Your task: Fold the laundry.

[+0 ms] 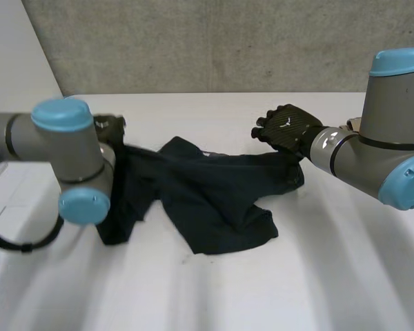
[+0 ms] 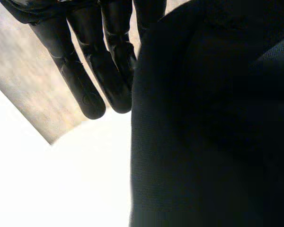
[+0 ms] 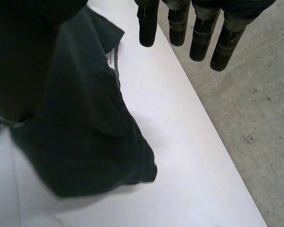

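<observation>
No fold yet: crumpled dark navy cloth garment (image 1: 214, 200) on white surface (image 1: 331, 262); right hand (image 1: 288, 129) spread; left hand (image 2: 76, 80), cannot tell.

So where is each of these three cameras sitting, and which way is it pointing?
Head view: between and behind the arms, looking down at the white table and dark garment; both arms, left hand and right hand show.
Left wrist view: on the left wrist, looking along the left hand, the garment beside it.
Right wrist view: on the right wrist, looking along the right hand over garment, table and grey concrete beyond.
Shared: all three show the garment and table.
</observation>
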Tool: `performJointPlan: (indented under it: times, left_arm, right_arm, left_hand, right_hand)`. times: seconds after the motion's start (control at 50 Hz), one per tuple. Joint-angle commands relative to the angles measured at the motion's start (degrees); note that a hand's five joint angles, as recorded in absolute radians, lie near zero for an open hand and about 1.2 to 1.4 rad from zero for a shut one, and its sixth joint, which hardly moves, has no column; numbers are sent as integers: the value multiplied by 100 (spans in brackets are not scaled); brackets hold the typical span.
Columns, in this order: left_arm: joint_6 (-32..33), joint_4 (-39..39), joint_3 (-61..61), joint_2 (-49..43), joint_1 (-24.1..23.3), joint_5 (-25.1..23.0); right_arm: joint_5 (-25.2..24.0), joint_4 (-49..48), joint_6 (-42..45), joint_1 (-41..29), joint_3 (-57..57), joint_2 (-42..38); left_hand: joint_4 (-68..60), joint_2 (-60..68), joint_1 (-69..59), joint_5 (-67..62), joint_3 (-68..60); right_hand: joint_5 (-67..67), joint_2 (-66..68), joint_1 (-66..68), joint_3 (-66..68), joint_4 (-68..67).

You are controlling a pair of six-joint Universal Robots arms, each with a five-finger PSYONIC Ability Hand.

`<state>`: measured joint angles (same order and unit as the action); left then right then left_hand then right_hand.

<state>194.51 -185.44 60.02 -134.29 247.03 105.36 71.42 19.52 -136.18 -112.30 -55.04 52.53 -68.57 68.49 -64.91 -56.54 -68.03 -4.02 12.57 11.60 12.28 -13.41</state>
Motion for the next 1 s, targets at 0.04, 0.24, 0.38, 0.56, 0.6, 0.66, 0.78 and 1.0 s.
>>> performJointPlan:
  times: [0.04,0.24,0.38,0.56,0.6,0.66,0.78,1.0]
  left_arm:
    - [580,61,-2491,-1202,117,-270]
    - [571,96,-3269,-1767,100,-261]
    - [396,623,-2611,-1504,-190,-68]
    - [-720,1379,-327,227,-489,-50]
    - [-1227,1554,461,769,-655,-68]
    - [-1642,1651,1157,1201,-831,-94]
    - [-2250,1634,2338,1862,-1095,-156]
    - [-2470,1125,2550,1986,-1175,-59]
  right_arm:
    - [-5,16,-22,-37,-226,30]
    - [-23,-19,-22,-46,-499,38]
    - [-23,-36,-22,-46,-543,47]
    - [-32,-10,-478,-90,-543,74]
    - [-93,-10,-567,-99,-534,30]
    - [-111,-36,-594,-151,-525,-67]
    - [-137,-45,-646,-248,-359,-479]
    - [-164,-54,-699,-301,-253,-788]
  left_hand:
    - [-1143,1151,-1509,-1346,-1197]
    - [1582,-1573,1215,1378,1527]
    - [5786,-5777,5419,5582,5731]
    - [5265,-5257,4899,5061,5210]
    - [4913,-4905,4547,4709,4858]
    - [4659,-4651,4293,4456,4605]
    - [4288,-4280,3922,4085,4234]
    - [4389,-4381,4023,4185,4334]
  right_hand:
    - [402,-257,-160,-228,341]
    - [402,-257,-160,-228,341]
    - [402,-257,-160,-228,341]
    - [402,-257,-160,-228,341]
    - [402,-257,-160,-228,341]
    - [402,-257,-160,-228,341]
    - [402,-257,-160,-228,341]
    - [402,-257,-160,-228,341]
